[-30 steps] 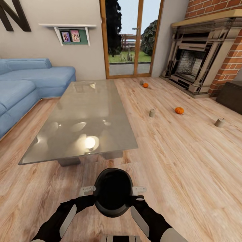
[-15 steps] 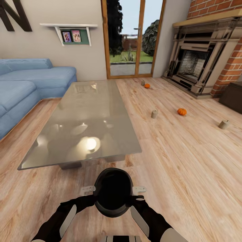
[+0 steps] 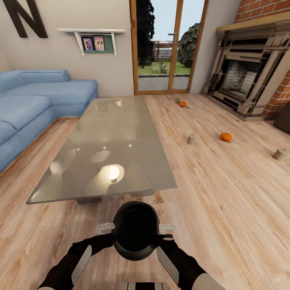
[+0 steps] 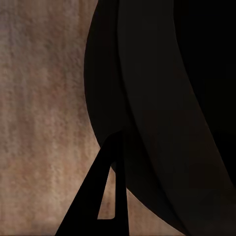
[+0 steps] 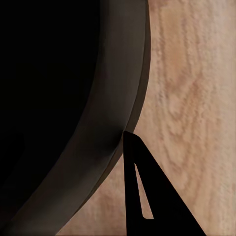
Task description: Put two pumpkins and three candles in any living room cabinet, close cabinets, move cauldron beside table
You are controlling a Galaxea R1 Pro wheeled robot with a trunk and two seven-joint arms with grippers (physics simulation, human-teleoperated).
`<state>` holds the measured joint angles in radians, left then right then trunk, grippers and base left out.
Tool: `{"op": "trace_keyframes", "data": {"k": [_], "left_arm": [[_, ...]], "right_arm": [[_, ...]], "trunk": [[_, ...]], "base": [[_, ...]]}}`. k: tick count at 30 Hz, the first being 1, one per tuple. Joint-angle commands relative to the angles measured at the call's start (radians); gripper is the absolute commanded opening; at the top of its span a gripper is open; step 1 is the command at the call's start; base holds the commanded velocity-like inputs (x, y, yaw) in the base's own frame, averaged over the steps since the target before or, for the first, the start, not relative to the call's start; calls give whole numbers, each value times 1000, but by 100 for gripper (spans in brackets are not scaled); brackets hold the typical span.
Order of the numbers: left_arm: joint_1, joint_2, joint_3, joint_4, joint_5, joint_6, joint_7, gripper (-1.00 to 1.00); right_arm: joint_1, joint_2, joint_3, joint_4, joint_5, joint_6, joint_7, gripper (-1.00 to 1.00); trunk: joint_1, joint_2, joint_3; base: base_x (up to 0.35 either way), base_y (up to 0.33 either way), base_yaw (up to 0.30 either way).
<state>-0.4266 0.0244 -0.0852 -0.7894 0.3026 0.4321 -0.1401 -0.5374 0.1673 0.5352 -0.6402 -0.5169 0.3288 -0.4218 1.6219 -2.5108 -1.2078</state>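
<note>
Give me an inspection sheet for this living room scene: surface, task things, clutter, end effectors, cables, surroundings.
Surface: pale wood plank floor; grey glass-topped coffee table bare.
Job's things: two orange ribbed pumpkins and three stubby beige candles on the floor; round black cauldron held between both arms.
Clutter: nothing seen.
End effectors: left end effector and right end effector at the cauldron's rim; grip unclear.
Cables: nothing seen.
Surroundings: blue sofa, brick fireplace, glass door.
</note>
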Motion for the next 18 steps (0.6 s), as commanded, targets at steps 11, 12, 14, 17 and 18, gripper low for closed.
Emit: {"op": "trace_keyframes", "data": {"k": [11, 12, 14, 17, 18], "left_arm": [[0, 2, -8, -1, 15, 5, 1, -100], [0, 1, -8, -1, 15, 5, 1, -100], [0, 1, -8, -1, 15, 4, 1, -100], [0, 2, -8, -1, 15, 5, 1, -100], [0, 1, -8, -1, 15, 4, 1, -100]], "right_arm": [[-1, 0, 45, -16, -25, -2, 11, -100], [-1, 0, 45, -16, -25, -2, 11, -100], [-1, -1, 45, -16, -25, -2, 11, -100], [-1, -1, 45, -16, -25, -2, 11, -100], [-1, -1, 45, -16, -25, -2, 11, -100]], "trunk": [[0, 0, -1], [0, 0, -1], [0, 0, -1], [0, -1, -5], [1, -1, -8]], "base": [[42, 0, 38], [2, 0, 1], [1, 0, 0], [0, 0, 0], [0, 0, 0]]}}
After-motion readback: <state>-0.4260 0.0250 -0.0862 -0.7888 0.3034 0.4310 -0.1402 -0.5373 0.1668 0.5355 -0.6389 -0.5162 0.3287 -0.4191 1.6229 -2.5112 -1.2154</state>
